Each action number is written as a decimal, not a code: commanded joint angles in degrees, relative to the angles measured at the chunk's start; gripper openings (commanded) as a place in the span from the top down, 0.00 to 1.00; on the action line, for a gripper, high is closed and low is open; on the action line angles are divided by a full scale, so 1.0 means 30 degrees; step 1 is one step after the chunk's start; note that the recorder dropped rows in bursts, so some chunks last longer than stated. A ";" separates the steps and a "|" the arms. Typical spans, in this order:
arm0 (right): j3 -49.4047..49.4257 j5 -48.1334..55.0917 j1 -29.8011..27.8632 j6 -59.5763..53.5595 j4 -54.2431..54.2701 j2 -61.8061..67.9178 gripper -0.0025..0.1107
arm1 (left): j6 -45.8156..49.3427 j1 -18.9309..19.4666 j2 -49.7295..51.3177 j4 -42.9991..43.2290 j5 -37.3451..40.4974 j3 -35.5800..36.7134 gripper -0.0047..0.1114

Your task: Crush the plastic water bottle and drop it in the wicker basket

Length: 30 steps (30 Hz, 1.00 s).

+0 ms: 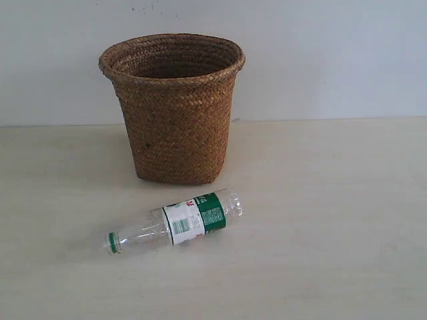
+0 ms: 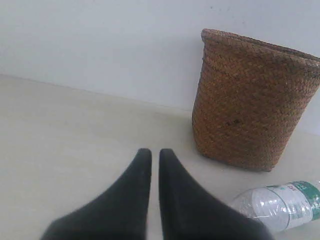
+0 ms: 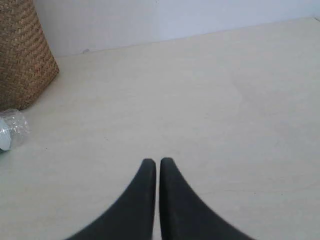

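Observation:
The plastic water bottle [image 1: 177, 221] lies on its side on the pale table, green cap toward the left, label in the middle. Just behind it stands the wicker basket [image 1: 173, 107], upright and brown. Neither gripper shows in the exterior view. In the left wrist view my left gripper [image 2: 155, 153] is shut with nothing in it, and the bottle's neck end [image 2: 280, 206] and the basket [image 2: 250, 100] lie off to one side. My right gripper [image 3: 157, 162] is also shut and empty over bare table; the bottle's end [image 3: 12, 129] and the basket's wall [image 3: 22, 55] sit at the frame's edge.
A white wall [image 1: 333, 53] rises behind the table [image 1: 333, 233]. Nothing else stands on the tabletop besides the bottle and basket.

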 commanded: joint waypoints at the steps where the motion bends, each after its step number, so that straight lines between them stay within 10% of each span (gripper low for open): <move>1: -0.0004 -0.0018 -0.0120 -0.0036 -0.0165 -0.0091 0.98 | -0.0085 0.0080 -0.0075 0.0006 -0.0129 0.0046 0.91; 19: -0.0004 -0.0018 -0.0120 -0.0036 -0.0165 -0.0091 0.98 | -0.0085 0.0080 -0.0075 0.0006 -0.0178 0.0046 0.91; 30: -0.0004 -0.0018 -0.0120 -0.0036 -0.0165 -0.0091 0.98 | -0.2723 0.0038 -0.0075 -0.3367 -0.5761 0.0046 0.91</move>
